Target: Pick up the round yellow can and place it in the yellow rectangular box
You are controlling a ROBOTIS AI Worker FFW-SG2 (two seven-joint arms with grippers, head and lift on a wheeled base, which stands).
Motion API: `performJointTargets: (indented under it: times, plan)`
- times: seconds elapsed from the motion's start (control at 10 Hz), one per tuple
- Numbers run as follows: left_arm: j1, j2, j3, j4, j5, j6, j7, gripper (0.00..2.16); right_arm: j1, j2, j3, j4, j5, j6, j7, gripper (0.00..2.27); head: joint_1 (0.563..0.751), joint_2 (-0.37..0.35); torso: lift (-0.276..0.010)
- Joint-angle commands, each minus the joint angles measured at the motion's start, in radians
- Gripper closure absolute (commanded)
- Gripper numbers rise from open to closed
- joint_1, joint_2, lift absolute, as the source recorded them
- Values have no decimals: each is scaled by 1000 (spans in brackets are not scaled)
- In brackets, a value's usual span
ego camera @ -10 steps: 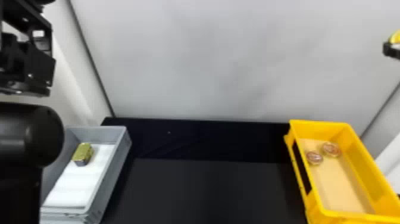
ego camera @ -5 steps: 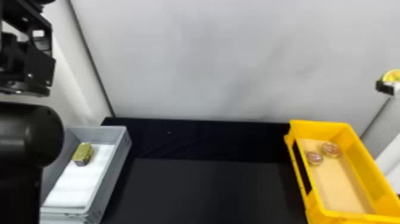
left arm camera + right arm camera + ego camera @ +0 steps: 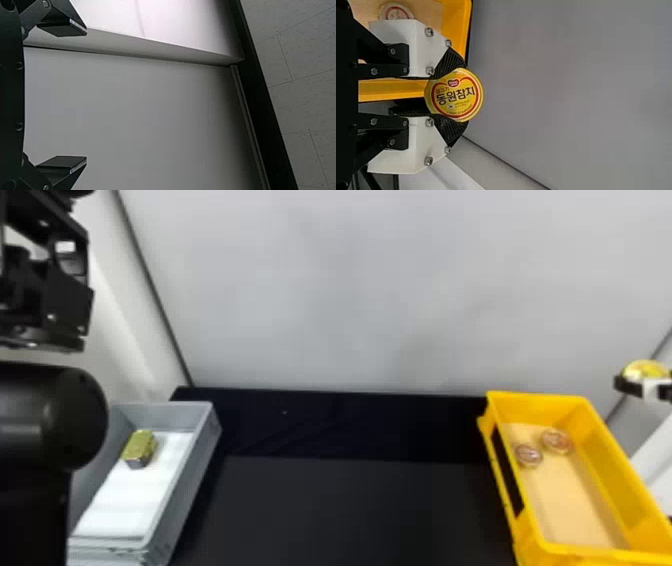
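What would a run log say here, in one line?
Right gripper: shut on round yellow can | Can: midair, not yet in rectangular yellow plastic box | Left gripper: open, empty

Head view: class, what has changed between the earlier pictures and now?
The round yellow can, still held in the right gripper, moved down and slightly left, nearer the yellow box. The left arm, grey box and two round tins stayed put.

The round yellow can (image 3: pixel 646 368), red-outlined across its lid, is sitting gripped in your right gripper (image 3: pixel 649 386), at three o'clock in the head view; your open-topped yellow rectangular box (image 3: pixel 532 410) is standing at four o'clock.
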Motion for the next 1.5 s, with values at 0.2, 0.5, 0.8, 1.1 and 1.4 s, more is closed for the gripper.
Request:
performJointTargets:
  times: [0.2,0.5,0.8,1.1,1.4]
  plan:
    - [1,0,-2,0,-1,0,-1,140,25,-21,0,206,-37,-65,-4,848,661,54,-2]
    - [2,0,-2,0,-1,0,-1,140,49,-22,1,307,-108,-85,-26,848,661,54,-2]
    - [2,-3,-2,0,-1,-2,-1,140,65,-22,14,381,-157,-85,-38,848,661,54,-2]
    - [2,-3,-2,0,-1,-3,-1,140,74,-24,12,443,-186,-85,-39,848,661,54,-2]
    - [1,-3,-5,0,-1,-5,-1,139,74,-22,20,482,-198,-82,-41,848,661,54,-2]
